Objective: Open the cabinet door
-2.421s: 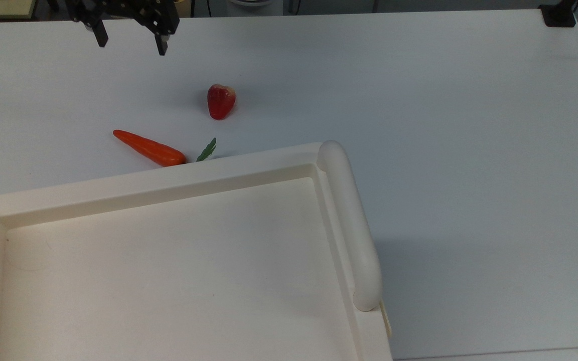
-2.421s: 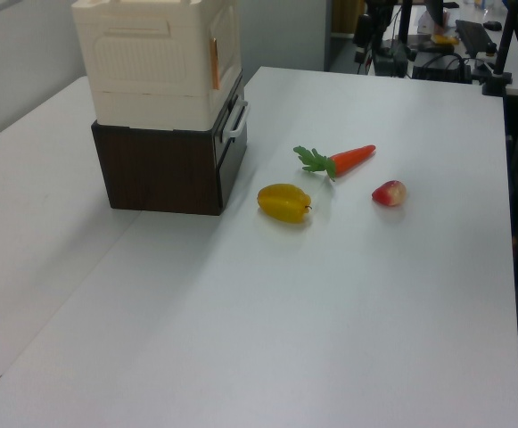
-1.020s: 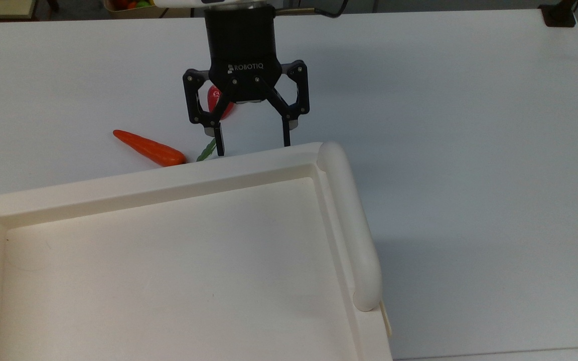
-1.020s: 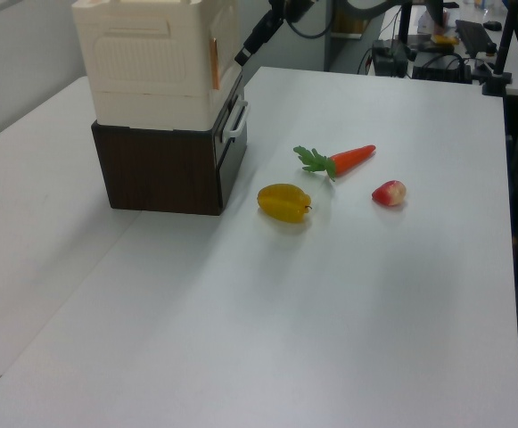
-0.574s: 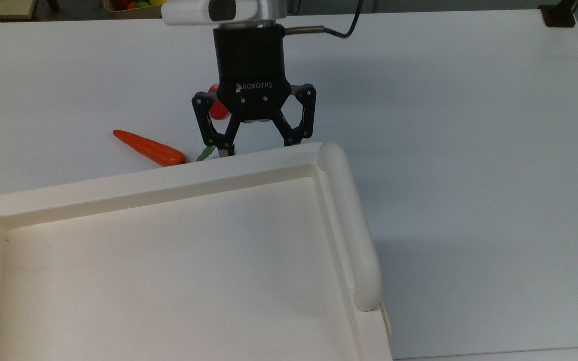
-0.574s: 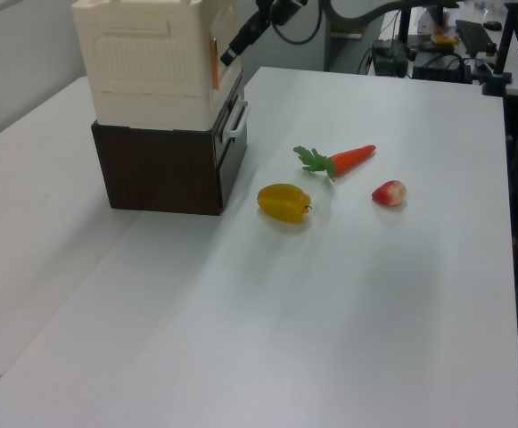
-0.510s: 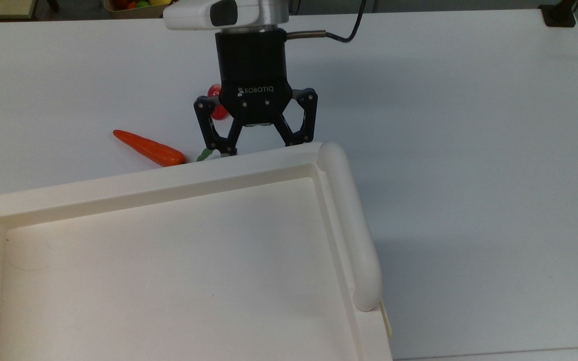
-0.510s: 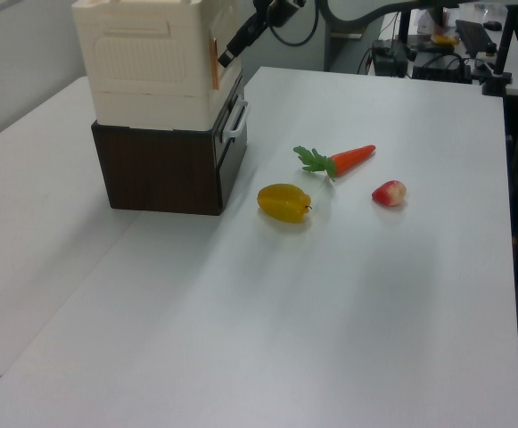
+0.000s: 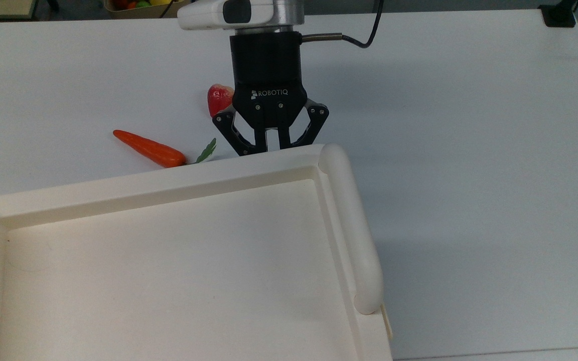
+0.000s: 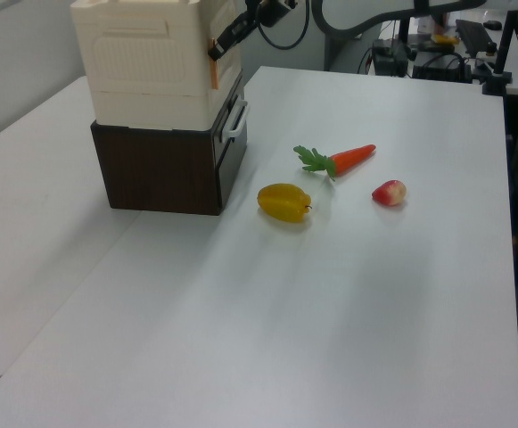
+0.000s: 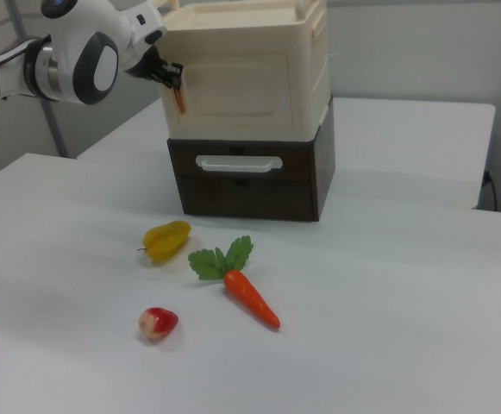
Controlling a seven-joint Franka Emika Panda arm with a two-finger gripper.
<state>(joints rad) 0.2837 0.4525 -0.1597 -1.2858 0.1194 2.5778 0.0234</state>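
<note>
White tabletop carries the cream cabinet, stacked on a dark brown drawer unit. Its cabinet door lies flush in the front face, seemingly closed. At the door's left edge in the right view, the gripper has its jaws drawn nearly together at the brown tab there; whether they pinch it I cannot tell. A carrot, a yellow fruit and a small red fruit lie well apart in front.
</note>
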